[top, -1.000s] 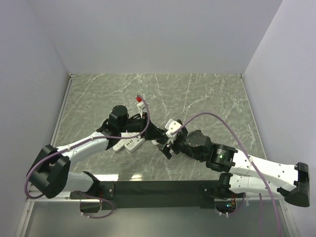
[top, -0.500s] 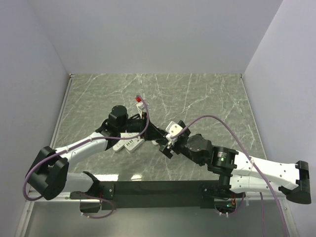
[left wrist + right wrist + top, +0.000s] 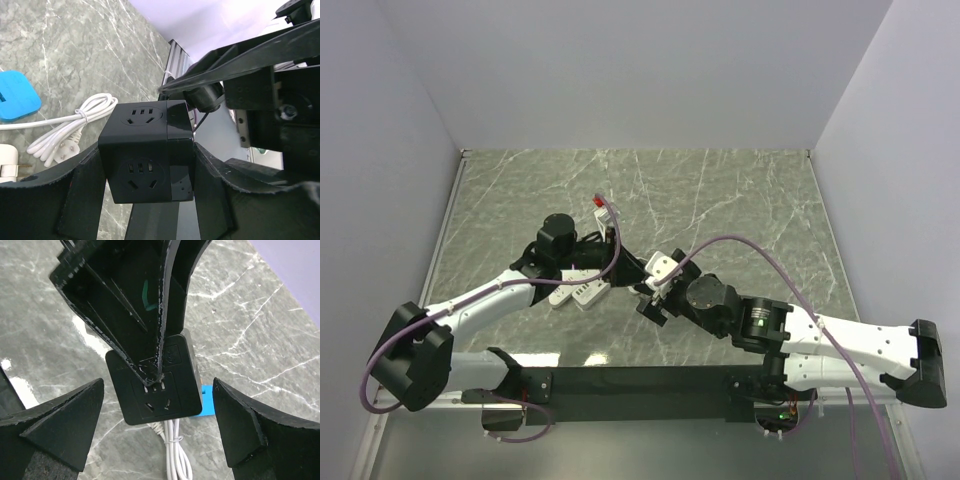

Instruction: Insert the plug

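L gripper (image 3: 628, 270) finger over socket cube (image 3: 161, 399) face — white cord (image 3: 70, 131), blue block (image 3: 17, 95) nr.

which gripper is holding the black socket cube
The left gripper: it clamps the black socket cube from two sides. The right gripper stands wide open with nothing gripped.

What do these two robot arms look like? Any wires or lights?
Both arms have white links between chunky black joints, with a purple cable running along each. A small green light glows on the right arm. The fingers are black wedges.
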`<state>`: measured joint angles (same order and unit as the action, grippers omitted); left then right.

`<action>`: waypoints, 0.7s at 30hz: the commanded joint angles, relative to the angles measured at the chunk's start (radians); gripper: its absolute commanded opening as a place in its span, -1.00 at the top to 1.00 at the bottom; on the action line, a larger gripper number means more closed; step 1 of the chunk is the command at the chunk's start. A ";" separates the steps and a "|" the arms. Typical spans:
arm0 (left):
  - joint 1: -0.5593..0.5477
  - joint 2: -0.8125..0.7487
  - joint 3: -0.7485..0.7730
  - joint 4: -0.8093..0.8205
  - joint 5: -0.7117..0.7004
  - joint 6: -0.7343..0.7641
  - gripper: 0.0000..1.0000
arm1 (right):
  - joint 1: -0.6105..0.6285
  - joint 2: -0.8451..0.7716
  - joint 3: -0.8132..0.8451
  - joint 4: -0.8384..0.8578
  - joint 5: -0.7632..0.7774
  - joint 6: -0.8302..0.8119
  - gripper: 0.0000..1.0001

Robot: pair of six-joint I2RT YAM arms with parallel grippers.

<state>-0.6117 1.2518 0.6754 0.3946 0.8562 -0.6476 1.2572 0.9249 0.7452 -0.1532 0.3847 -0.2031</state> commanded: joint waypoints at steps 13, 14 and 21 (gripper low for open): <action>-0.014 -0.042 0.009 0.081 0.103 0.026 0.99 | 0.005 0.034 0.031 0.032 0.002 -0.019 -0.46; -0.016 -0.040 0.007 0.084 0.107 0.025 0.99 | 0.004 0.034 0.033 0.041 -0.003 -0.022 -0.42; -0.031 -0.043 0.007 0.093 0.118 0.032 0.99 | 0.005 0.060 0.033 0.076 -0.015 -0.028 -0.30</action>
<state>-0.6151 1.2255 0.6743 0.4026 0.9104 -0.6395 1.2572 0.9730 0.7460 -0.1654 0.3923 -0.2306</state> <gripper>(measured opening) 0.644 0.753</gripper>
